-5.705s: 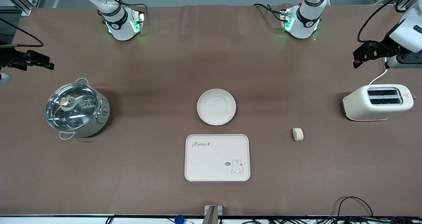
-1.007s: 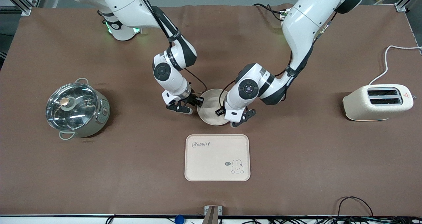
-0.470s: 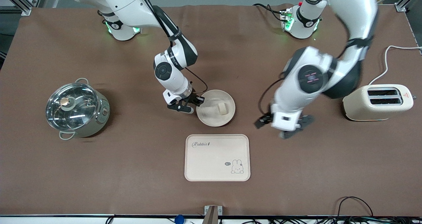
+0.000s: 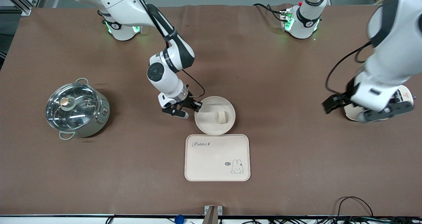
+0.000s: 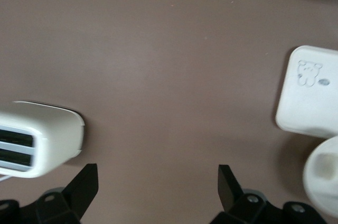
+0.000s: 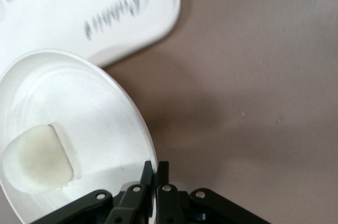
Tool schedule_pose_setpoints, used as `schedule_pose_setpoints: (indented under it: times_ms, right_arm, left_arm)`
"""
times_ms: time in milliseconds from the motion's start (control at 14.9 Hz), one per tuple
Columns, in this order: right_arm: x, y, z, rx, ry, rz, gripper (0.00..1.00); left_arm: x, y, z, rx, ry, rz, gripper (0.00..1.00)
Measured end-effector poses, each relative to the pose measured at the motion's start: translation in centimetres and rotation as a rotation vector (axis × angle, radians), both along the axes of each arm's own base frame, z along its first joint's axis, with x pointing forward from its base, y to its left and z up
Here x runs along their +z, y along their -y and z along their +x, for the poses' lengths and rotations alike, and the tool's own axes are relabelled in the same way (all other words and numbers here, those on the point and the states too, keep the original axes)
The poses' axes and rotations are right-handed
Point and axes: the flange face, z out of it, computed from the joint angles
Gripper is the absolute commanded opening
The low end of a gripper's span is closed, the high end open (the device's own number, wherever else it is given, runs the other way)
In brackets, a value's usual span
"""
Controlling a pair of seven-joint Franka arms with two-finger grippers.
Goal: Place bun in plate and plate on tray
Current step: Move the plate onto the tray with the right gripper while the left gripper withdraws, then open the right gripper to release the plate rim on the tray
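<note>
- A steel pot with a glass lid (image 4: 76,109) stands toward the right arm's end of the table, well apart from everything else.
- The right gripper (image 4: 188,108) sits low at the plate's edge, on the side toward the right arm's end. In the right wrist view its fingers (image 6: 156,174) are pinched together on the rim, with hardly a gap between them.
- The plate (image 4: 205,119) is near the middle of the table, just farther from the front camera than the tray; its near edge reaches the tray's far edge, though whether it overlaps or is lifted I cannot tell.
- The bun (image 4: 221,117) lies inside the plate, on the half toward the left arm's end. The right wrist view shows it (image 6: 37,159) resting on the plate's floor (image 6: 68,97).
- The tray (image 4: 211,164) lies flat nearer the front camera, its "Rabbit" lettering toward the plate and the rabbit drawing at the near corner.
- The left gripper (image 4: 366,108) hangs in the air over the toaster's (image 4: 404,95) end of the table, holding nothing. The left wrist view shows its fingers (image 5: 84,184) spread wide, with the toaster (image 5: 37,138) and a corner of the tray (image 5: 309,94) below.
</note>
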Motion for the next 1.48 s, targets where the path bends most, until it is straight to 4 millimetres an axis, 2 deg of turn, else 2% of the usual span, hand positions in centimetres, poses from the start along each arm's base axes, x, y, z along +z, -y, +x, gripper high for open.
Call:
schedule_pose_setpoints:
  times_ms: [134, 268, 336, 470, 604, 738, 872, 1074, 1477]
  right_arm:
    - [2.3, 0.7, 2.4, -0.042, 0.018, 0.034, 0.00]
    - [3.6, 1.5, 4.6, -0.074, 0.033, 0.055, 0.00]
    - [3.7, 1.9, 5.8, -0.087, 0.041, 0.061, 0.00]
    - [2.4, 2.6, 8.5, -0.117, 0.052, 0.069, 0.00]
    - [-0.3, 3.3, 11.1, -0.134, 0.052, 0.063, 0.00]
    - [-2.9, 3.2, 12.7, -0.128, 0.059, 0.049, 0.00]
    - [-4.1, 3.0, 13.9, -0.128, 0.071, 0.051, 0.00]
    - [-4.1, 2.8, 15.1, -0.126, 0.073, 0.062, 0.00]
    - [-5.2, 2.7, 15.2, -0.092, 0.074, 0.031, 0.00]
  left_arm:
    - [2.1, -1.6, -1.5, -0.035, -0.015, 0.023, 1.00]
    - [3.7, -1.5, -2.8, -0.042, -0.019, 0.036, 1.00]
    - [4.5, -1.3, -3.5, -0.045, -0.016, 0.042, 1.00]
    - [5.8, -1.7, -4.5, -0.081, -0.015, 0.045, 1.00]
    - [6.5, -3.1, -5.5, -0.114, -0.040, 0.021, 1.00]
    - [6.7, -4.8, -6.5, -0.123, -0.056, -0.014, 1.00]
    - [6.9, -5.6, -7.3, -0.122, -0.059, -0.021, 1.00]
    - [6.8, -4.7, -7.9, -0.137, -0.063, -0.020, 1.00]
    - [6.7, -4.2, -7.9, -0.147, -0.061, -0.019, 1.00]
